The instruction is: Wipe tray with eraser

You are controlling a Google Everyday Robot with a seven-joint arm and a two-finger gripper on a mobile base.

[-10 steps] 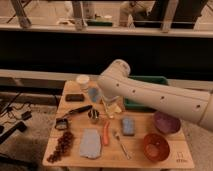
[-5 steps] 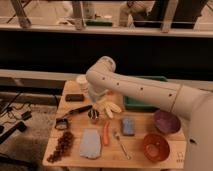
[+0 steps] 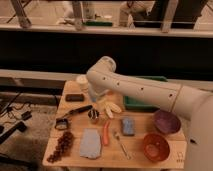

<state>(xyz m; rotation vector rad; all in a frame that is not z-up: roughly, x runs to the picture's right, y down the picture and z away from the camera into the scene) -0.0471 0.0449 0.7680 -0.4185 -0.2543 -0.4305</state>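
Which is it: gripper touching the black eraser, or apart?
Apart. The camera view shows the gripper hanging beside the eraser, with bare table between them.

Green tray (image 3: 133,104), black eraser (image 3: 75,97), purple bowl (image 3: 166,121), red-brown bowl (image 3: 155,146), blue-grey sponge (image 3: 128,125), pale blue cloth (image 3: 90,143), orange carrot (image 3: 106,134), white arm (image 3: 140,91), light wood worktop (image 3: 136,152).

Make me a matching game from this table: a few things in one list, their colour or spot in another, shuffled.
1 eraser
2 tray
3 sponge
4 gripper

A green, partly behind the arm
B hanging near the bananas
C black, by the white cup
D blue-grey, beside the carrot

Pairs: 1-C, 2-A, 3-D, 4-B
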